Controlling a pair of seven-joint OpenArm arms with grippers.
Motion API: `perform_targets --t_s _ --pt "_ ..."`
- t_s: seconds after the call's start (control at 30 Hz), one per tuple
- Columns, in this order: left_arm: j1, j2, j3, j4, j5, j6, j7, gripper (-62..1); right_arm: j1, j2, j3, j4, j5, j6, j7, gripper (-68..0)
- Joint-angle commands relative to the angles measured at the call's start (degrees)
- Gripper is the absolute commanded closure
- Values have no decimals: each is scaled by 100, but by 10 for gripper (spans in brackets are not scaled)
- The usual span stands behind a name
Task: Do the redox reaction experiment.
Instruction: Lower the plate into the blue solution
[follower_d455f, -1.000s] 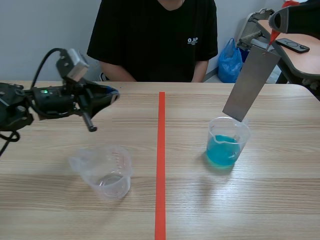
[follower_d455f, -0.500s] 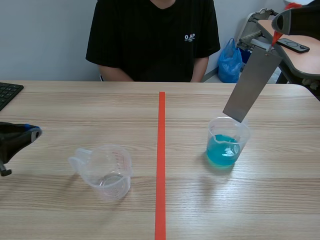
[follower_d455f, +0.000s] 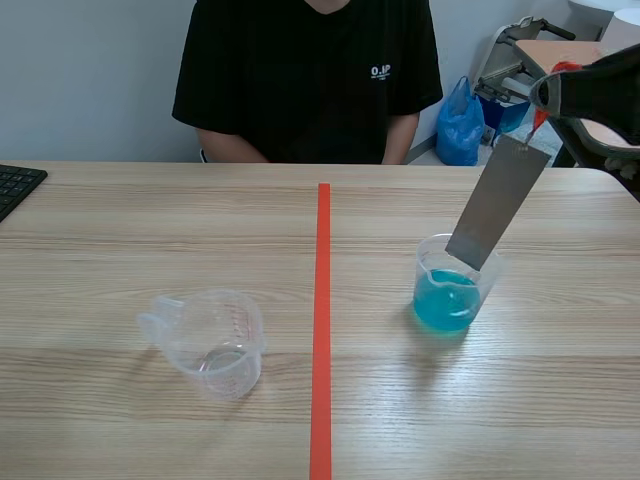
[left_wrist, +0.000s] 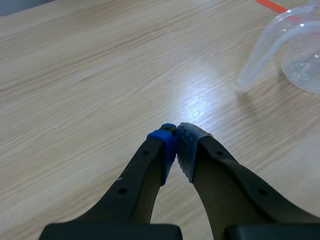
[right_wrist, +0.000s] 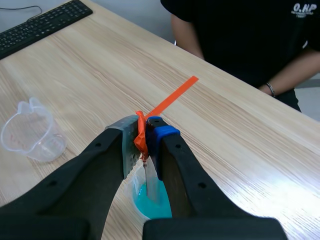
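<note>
A grey metal strip (follower_d455f: 497, 203) hangs tilted from a red tab, and my right gripper (follower_d455f: 545, 98) is shut on that tab at the upper right. The strip's lower end sits inside the rim of a clear beaker of blue liquid (follower_d455f: 448, 297); whether it touches the liquid I cannot tell. From the right wrist, the gripper (right_wrist: 142, 136) pinches the tab, with the strip (right_wrist: 150, 184) dropping into the blue beaker (right_wrist: 142, 206) below. An empty clear measuring cup (follower_d455f: 210, 341) stands left of the tape line. My left gripper (left_wrist: 175, 144) is shut on nothing, low over the table, with the cup (left_wrist: 295, 52) ahead and to one side.
A person in a black shirt (follower_d455f: 308, 75) sits across the table. A black keyboard (follower_d455f: 15, 186) lies at the table's left edge, also visible as the keyboard (right_wrist: 42, 24) in the right wrist view. A blue bag (follower_d455f: 462, 125) and a chair stand behind the table's right corner.
My left arm has drawn back to the left and out of the scene view. My right gripper has lowered the strip, bringing its lower end down into the beaker's mouth.
</note>
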Motion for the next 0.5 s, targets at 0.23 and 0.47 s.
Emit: perform_targets --t_s 0.23,0.47 --pt "957 466 -887 323 85 -9 -107 -29 85 -448 -363 -420 -907 22 446 -15" --pt "1670 850 -1390 549 184 -9 -297 -29 94 -732 -651 -820 -1617 22 782 -15"
